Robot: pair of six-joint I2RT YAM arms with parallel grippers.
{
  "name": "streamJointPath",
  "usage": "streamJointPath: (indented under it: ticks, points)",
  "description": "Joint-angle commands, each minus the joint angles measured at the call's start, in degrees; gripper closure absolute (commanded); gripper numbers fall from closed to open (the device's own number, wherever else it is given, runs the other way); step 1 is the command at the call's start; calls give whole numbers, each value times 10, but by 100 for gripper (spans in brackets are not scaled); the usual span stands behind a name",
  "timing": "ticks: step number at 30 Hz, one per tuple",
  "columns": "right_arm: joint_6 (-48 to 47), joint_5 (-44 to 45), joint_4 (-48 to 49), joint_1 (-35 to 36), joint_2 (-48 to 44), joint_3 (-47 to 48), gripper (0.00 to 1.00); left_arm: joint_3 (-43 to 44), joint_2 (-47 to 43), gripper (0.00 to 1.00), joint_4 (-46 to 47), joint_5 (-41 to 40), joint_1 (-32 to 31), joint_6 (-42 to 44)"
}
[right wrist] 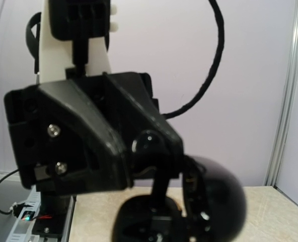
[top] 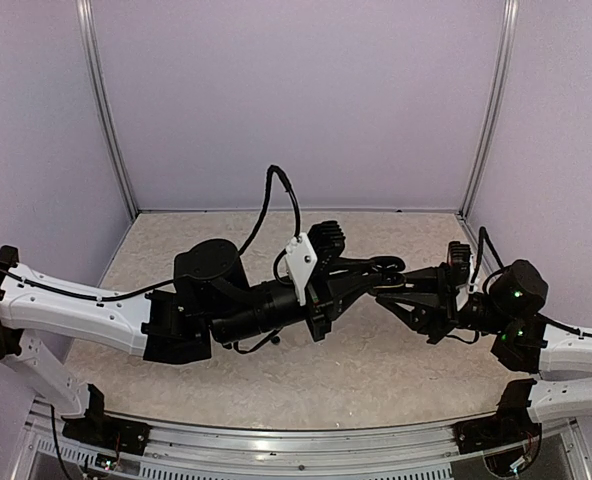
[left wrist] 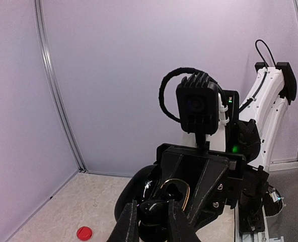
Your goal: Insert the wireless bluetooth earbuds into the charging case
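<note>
My left gripper (left wrist: 153,222) is shut on a glossy black earbud (left wrist: 156,212). It holds the bud right at the open black charging case (left wrist: 139,194), in front of the gold-rimmed slot (left wrist: 178,187). The right gripper (right wrist: 159,229) grips the charging case (right wrist: 214,201) from the right, lid swung open to one side. In the right wrist view the black earbud (right wrist: 149,143) sits just above the case base. Seen from the top, the left gripper (top: 381,268) and the right gripper (top: 384,295) meet tip to tip above the table's middle. A red disc (left wrist: 84,233) lies on the table.
Purple walls with metal corner posts (top: 111,110) close in the beige table (top: 376,370) on three sides. The left arm's black cable (top: 276,190) loops above its wrist. The right arm's white link (left wrist: 267,116) stands behind the case.
</note>
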Motion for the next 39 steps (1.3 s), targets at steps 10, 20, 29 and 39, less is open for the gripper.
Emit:
streamJointPath:
  ticks: [10,20,29,39]
  points:
    - [-4,-15,51,7,-26,12,99,-14,10,88,-83,-20,-2,62]
    - [-67,-15,56,7,3,-16,100,-1,-8,88,-54,-10,-18,74]
    - [-119,-12,113,7,54,-39,100,23,-29,87,-29,8,-48,131]
    - [-155,-37,113,8,23,-47,100,-34,-93,87,-14,12,-49,121]
